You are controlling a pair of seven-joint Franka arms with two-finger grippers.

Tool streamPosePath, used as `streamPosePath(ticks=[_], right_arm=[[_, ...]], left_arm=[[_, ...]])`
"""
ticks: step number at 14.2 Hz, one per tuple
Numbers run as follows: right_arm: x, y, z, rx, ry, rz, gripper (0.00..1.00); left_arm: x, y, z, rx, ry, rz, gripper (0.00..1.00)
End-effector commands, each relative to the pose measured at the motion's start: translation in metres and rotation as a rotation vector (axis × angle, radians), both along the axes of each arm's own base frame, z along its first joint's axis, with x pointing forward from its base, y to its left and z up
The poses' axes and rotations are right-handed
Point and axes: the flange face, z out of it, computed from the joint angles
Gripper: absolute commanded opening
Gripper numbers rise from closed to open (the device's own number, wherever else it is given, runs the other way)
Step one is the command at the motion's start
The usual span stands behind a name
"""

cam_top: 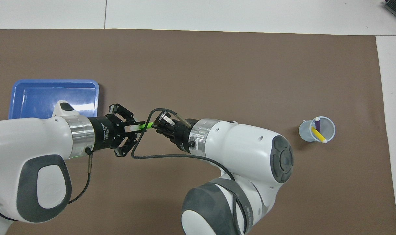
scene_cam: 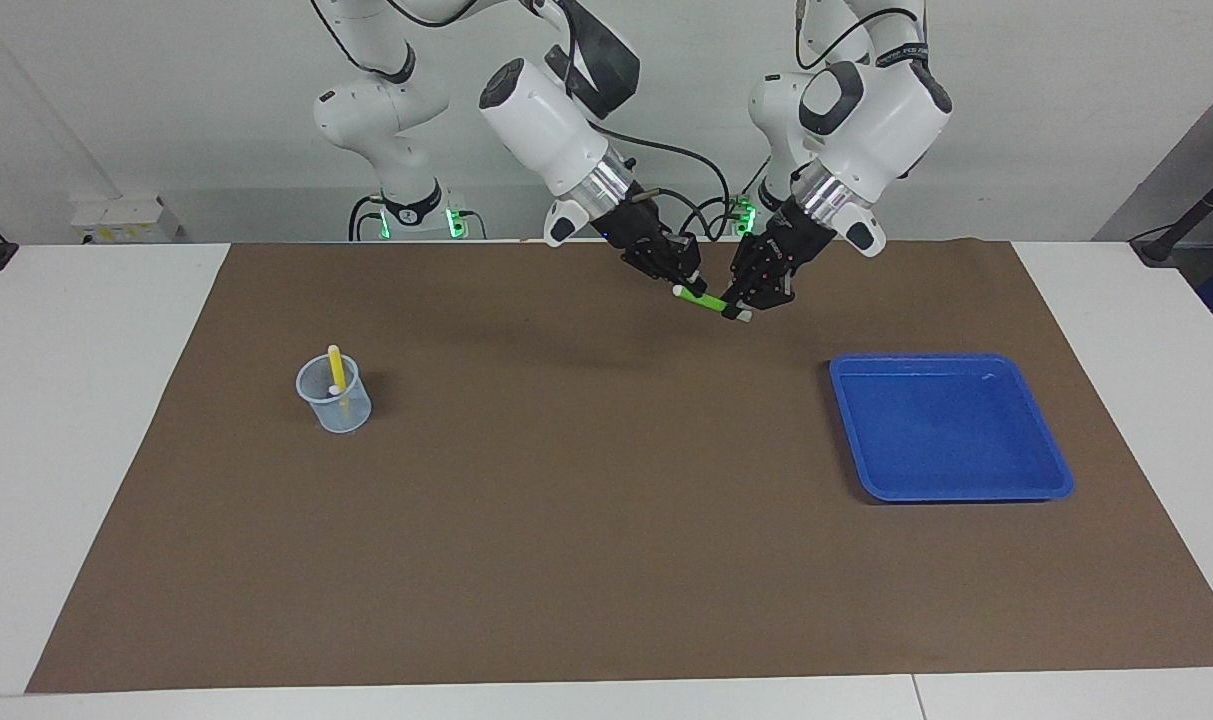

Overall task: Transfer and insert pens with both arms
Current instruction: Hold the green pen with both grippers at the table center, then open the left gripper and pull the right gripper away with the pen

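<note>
While two white arms meet over the brown mat, three slim pens show: a yellow pen (scene_cam: 336, 367) and a purple pen (cam_top: 317, 124) stand in one clear plastic cup (scene_cam: 334, 394), well apart from one blue tray (scene_cam: 950, 427). Both the left gripper (scene_cam: 745, 303) and the right gripper (scene_cam: 688, 281) pinch the green pen (scene_cam: 707, 301) aloft, near the tray.

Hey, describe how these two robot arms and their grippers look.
Both arms are glossy white with dark grey joint caps and a silver ring at each wrist. The left gripper and right gripper are black linkage types with two fingers. Black cables loop along each arm.
</note>
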Motion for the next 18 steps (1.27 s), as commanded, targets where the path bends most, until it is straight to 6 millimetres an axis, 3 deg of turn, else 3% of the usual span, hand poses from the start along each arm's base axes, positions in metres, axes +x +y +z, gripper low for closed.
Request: streamPosePath(ticks=[1, 5, 7, 11, 13, 14, 18], right_arm=[[0.011, -0.014, -0.009, -0.016, -0.009, 0.014, 0.0], [0.011, -0.015, -0.011, -0.023, -0.008, 0.022, 0.0], [0.011, -0.02, -0.014, -0.06, -0.021, 0.113, 0.0], [0.021, -0.063, -0.024, -0.242, -0.09, 0.424, 0.0], [0.018, -0.075, -0.025, -0.354, -0.116, 0.566, 0.0], [0.019, -0.086, -0.029, -0.406, -0.12, 0.635, 0.0], [0.025, -0.146, -0.023, -0.559, -0.133, 0.916, 0.0]], left_arm=[[-0.013, 0.007, 0.016, -0.007, -0.036, 0.004, 0.44], [-0.014, 0.008, 0.018, -0.01, -0.037, 0.009, 0.47], [-0.014, 0.008, 0.019, -0.01, -0.036, 0.007, 0.47], [-0.013, 0.013, 0.018, 0.004, -0.059, -0.033, 0.46], [-0.015, 0.023, 0.014, 0.034, -0.108, -0.198, 0.45], [-0.015, 0.037, 0.012, 0.05, -0.124, -0.28, 0.45], [-0.021, 0.087, 0.006, 0.17, -0.217, -0.711, 0.45]])
